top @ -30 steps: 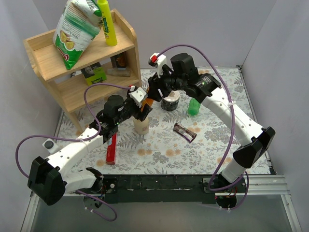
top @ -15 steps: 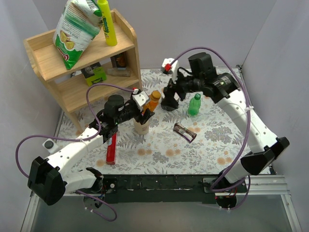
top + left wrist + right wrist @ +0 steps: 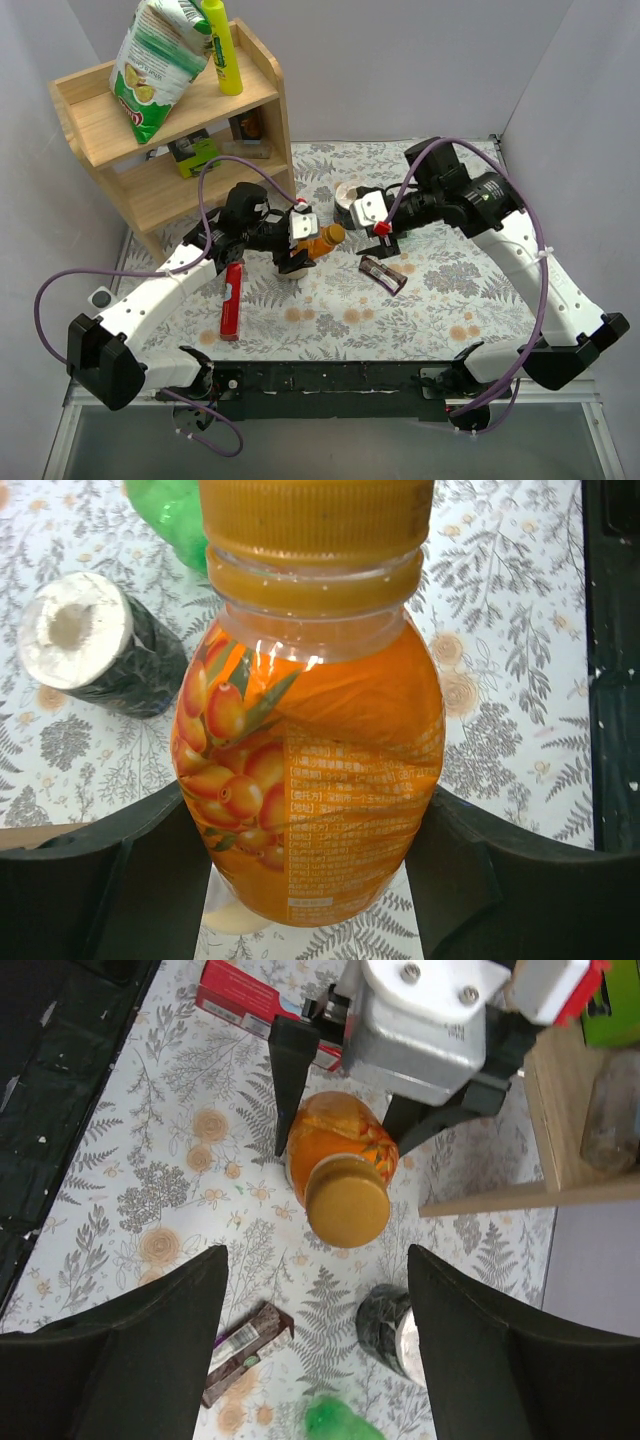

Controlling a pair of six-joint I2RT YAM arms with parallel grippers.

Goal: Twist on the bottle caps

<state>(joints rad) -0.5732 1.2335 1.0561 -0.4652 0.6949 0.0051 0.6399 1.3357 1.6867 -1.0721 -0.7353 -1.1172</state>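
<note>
Orange bottle (image 3: 312,770), capped, clamped in left gripper (image 3: 315,875); right gripper (image 3: 315,1360) spread wide, empty; green bottle (image 3: 165,520) cropped.

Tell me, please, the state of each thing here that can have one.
Orange bottle: gripped, tilted, capped.
Orange-brown cap: on the orange bottle's neck; tightness unclear.
Left claw: shut on the orange bottle.
Right claw: open, empty.
Green bottle: mostly cut off; capped or not unclear.

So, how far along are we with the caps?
Done: the orange-brown cap sits on the orange bottle, tightness unclear. In hand: left fingers clamp that bottle, tilted toward the open right fingers. Remaining: the green bottle, only partly in view, its cap unseen.
</note>
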